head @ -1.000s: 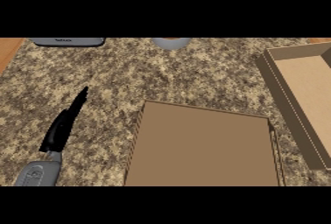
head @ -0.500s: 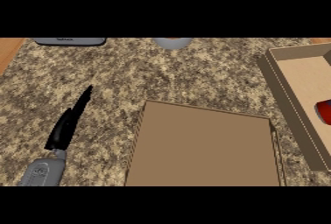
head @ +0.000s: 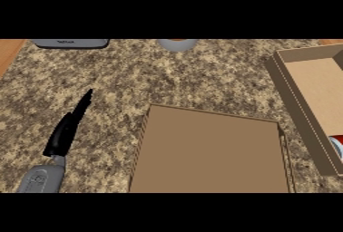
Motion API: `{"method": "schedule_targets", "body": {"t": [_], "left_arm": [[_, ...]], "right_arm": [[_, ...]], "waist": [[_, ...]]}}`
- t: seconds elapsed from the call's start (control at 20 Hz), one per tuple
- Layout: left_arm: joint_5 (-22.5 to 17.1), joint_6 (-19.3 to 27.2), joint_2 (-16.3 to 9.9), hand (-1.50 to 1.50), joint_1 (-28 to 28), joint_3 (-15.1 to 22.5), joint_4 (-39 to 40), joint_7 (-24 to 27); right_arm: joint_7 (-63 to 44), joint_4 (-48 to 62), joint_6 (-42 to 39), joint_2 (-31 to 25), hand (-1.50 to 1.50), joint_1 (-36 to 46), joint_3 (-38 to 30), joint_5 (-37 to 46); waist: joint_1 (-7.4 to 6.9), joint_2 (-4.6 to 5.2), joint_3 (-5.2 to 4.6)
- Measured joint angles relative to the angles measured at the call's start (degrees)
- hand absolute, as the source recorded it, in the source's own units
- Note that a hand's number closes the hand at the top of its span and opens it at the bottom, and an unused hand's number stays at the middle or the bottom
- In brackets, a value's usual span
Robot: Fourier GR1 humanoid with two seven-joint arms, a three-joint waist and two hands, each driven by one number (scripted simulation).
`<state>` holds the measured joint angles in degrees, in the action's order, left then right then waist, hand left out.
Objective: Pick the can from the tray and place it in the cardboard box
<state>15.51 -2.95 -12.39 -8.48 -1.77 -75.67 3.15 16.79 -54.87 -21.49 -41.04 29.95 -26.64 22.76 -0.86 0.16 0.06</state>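
Observation:
The cardboard box [head: 295, 97] stands open at the right edge of the counter. A small part of a red can with a silvery top [head: 337, 147] shows inside it, low against the near left of the box, cut by the picture's edge. The flat brown tray [head: 209, 156] lies in the middle near the front with nothing showing on it. My left hand [head: 67, 129] rests at the lower left with straight fingers pointing up, well left of the tray and touching nothing. My right hand does not show.
A flat grey device [head: 70, 43] lies at the far left edge of the speckled counter. A grey round object [head: 178, 44] sits at the far middle. A strip of wood [head: 9, 52] borders the counter at the top left.
The red can came into sight inside the box at the right edge and has moved toward the box's near end. The left hand has not moved.

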Motion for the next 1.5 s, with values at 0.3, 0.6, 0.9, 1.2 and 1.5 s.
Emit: {"method": "schedule_targets", "body": {"t": [0.3, 0.6, 0.9, 1.2, 1.5], "left_arm": [[-0.33, -0.73, -0.15, 0.0, -0.59, -0.21, -0.74, -0.93], [0.63, 0.48, 1.25, 0.0, -1.6, 0.39, 0.47, -0.34], [0.2, -0.53, 0.72, 0.0, -2.01, 0.06, 0.06, -0.62], [0.39, -0.46, 1.03, 0.0, -1.3, 0.35, -0.24, 0.0], [0.53, -0.35, 1.49, 0.0, -1.6, 0.68, -1.3, -1.05]], "right_arm": [[-0.03, 10.97, -1.28, -1.25, -1.5, 4.71, -7.08, -6.81], [6.3, 22.62, -0.83, -5.69, -1.5, 6.86, -13.33, -11.07], [14.15, 32.26, -0.63, -10.69, -1.5, 6.46, -17.47, -13.19], [19.13, 38.27, -2.07, -15.59, -1.5, 3.92, -20.76, -14.97], [22.97, 40.96, -1.93, -17.26, -1.5, 0.93, -21.31, -14.79]], "waist": [[-0.15, 0.13, 0.02], [-0.39, 0.43, 0.09], [-0.97, 0.71, 0.22], [-1.32, 1.02, 0.42], [-1.54, 1.11, 0.53]]}}
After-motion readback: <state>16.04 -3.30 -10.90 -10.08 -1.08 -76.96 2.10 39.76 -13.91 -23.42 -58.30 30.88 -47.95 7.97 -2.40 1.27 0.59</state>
